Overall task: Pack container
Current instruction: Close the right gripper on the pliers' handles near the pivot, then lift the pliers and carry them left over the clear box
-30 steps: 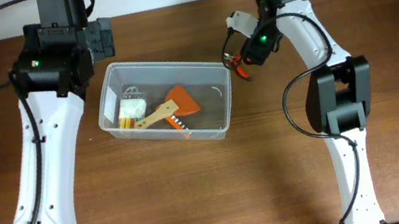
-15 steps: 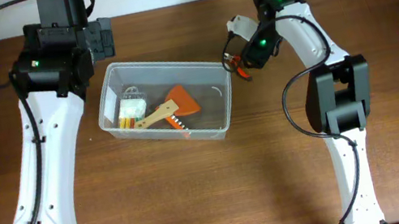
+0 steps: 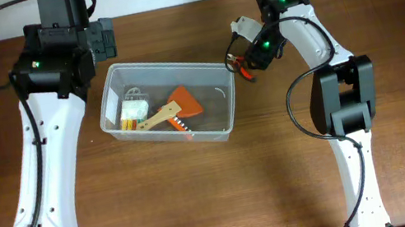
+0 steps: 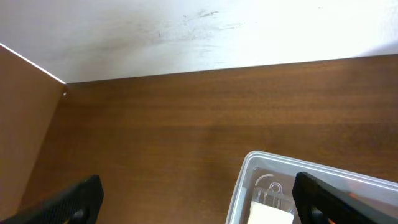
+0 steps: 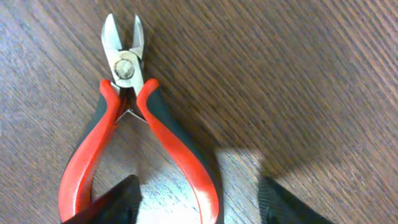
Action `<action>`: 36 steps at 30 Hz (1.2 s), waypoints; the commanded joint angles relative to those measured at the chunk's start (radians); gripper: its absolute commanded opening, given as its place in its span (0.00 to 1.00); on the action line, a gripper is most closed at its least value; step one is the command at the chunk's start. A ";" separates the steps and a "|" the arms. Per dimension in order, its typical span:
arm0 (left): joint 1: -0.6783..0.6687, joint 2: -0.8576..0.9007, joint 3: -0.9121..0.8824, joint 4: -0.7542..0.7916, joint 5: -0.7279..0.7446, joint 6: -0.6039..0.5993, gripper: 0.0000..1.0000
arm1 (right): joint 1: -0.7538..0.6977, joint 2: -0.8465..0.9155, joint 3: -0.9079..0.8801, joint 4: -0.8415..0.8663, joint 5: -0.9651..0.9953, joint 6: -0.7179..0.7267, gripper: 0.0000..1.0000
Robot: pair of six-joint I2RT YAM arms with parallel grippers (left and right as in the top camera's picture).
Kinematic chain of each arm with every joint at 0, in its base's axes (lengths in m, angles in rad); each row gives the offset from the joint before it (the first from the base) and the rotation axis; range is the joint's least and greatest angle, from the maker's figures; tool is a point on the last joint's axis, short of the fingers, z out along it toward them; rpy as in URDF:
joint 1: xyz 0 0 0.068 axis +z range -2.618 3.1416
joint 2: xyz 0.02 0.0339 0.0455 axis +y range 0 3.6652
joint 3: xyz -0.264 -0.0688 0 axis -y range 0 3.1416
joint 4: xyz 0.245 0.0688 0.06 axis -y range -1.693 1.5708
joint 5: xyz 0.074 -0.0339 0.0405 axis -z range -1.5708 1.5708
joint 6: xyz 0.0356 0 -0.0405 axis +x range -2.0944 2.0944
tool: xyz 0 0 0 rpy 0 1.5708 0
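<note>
1. Right pincer [image 5: 198, 202] has closed in a bit, but is still spread around the red-handled metal pliers [image 5: 127, 118]. A grab looks next.
2. Left pincer [image 4: 199, 199] is spread wide.
3. The clear plastic rectangular container [image 3: 163, 68] waits just left of them.

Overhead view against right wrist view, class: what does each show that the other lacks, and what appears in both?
Only overhead: the clear rectangular plastic container, with an orange-bladed wooden-handled scraper inside. Only right wrist: the steel cutting tips and pivot of the red-and-black-handled pliers, seen close up. Both: those pliers lying on the brown wooden table.
</note>
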 commanded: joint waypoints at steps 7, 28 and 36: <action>0.002 0.001 0.005 0.000 -0.014 -0.014 0.99 | -0.003 0.024 -0.007 0.002 -0.002 0.035 0.35; 0.002 0.001 0.004 0.000 -0.014 -0.014 0.99 | -0.097 -0.017 0.014 -0.039 -0.005 0.192 0.04; 0.002 0.001 0.005 0.000 -0.014 -0.014 0.99 | -0.099 -0.102 0.096 -0.055 -0.005 0.193 0.04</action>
